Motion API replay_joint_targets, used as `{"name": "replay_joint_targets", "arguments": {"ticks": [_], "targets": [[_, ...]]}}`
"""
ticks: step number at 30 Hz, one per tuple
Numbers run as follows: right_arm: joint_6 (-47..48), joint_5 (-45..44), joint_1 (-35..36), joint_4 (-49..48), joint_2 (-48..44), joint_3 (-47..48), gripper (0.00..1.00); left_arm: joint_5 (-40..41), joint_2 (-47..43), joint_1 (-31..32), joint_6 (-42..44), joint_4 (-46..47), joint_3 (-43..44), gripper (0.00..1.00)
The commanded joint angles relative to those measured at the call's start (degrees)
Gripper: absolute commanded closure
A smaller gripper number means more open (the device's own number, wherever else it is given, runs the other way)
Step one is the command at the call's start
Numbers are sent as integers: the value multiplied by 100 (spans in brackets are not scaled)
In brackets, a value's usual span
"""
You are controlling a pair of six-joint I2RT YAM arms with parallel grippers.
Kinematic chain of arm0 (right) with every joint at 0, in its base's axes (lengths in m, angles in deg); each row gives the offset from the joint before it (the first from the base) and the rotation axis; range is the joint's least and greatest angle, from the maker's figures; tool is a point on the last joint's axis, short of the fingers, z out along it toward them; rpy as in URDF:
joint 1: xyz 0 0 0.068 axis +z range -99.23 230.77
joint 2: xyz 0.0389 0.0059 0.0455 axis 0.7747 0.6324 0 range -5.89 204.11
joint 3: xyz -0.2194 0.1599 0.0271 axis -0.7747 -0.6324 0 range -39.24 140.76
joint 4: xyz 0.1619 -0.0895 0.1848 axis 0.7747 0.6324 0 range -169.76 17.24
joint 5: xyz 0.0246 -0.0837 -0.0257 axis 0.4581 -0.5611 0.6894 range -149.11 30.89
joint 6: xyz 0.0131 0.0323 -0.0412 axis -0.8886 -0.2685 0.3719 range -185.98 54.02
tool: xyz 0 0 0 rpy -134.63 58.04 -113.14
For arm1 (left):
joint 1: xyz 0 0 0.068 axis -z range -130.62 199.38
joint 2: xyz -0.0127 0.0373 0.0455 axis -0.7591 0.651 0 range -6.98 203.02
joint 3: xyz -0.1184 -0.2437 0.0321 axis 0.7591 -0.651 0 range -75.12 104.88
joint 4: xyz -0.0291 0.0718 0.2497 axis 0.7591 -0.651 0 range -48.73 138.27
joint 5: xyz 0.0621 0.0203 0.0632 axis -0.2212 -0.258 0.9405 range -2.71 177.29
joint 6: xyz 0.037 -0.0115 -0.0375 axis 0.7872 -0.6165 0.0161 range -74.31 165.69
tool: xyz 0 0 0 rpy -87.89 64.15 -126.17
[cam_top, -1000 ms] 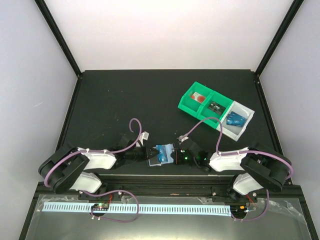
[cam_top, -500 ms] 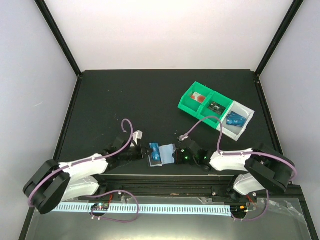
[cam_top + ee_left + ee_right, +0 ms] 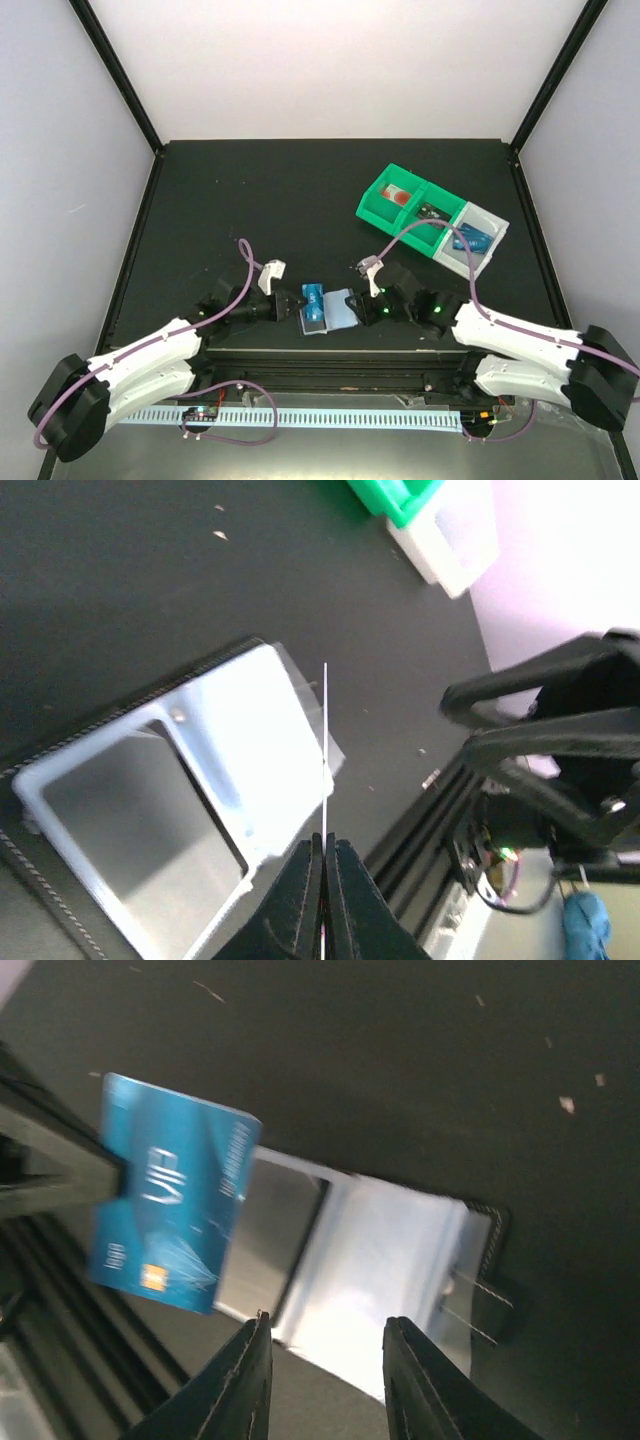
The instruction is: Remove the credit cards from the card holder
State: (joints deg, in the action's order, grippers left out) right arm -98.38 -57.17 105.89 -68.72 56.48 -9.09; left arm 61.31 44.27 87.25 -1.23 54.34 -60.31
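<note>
My left gripper (image 3: pixel 296 303) is shut on a bright-blue credit card (image 3: pixel 313 298) and holds it just above the left panel of the card holder (image 3: pixel 338 311). In the left wrist view the card (image 3: pixel 325 742) shows edge-on as a thin line between the closed jaws, with the pale holder (image 3: pixel 190 780) lying open below. In the right wrist view the card (image 3: pixel 170 1195) hangs at the left above the holder (image 3: pixel 372 1272). My right gripper (image 3: pixel 325 1332) is open and empty over the holder's right panel; it also shows in the top view (image 3: pixel 362 306).
A green-and-grey compartment tray (image 3: pixel 376 210) stands at the back right, with a red-and-white item, a dark green item and another blue card (image 3: pixel 470 238) in its compartments. The black rail at the table's near edge (image 3: pixel 320 352) runs just below the holder.
My left gripper has drawn the blue card out of the holder, to the left and up. My right gripper has let go of the holder and opened. Both arms have risen.
</note>
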Motion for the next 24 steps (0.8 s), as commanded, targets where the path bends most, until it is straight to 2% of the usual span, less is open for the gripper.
{"name": "replay_joint_targets", "arguments": {"ticks": [1,5,8,15,24], "targets": [[1016,367,-39,1142,-716,594,66,-818,-232,-39,404,30,191,98],[1363,1081,-81,1777,-1352,921,60,-1528,-281,-38,656,4,323,98],[1296,1672,-124,1749,-1580,943,57,-2037,-296,-16,722,149,401,98],[1555,2999,-283,2063,-1180,1423,53,-2804,-392,35,779,505,426,98],[1842,3565,-513,2337,-472,1953,51,-3276,-369,128,735,854,360,98]]}}
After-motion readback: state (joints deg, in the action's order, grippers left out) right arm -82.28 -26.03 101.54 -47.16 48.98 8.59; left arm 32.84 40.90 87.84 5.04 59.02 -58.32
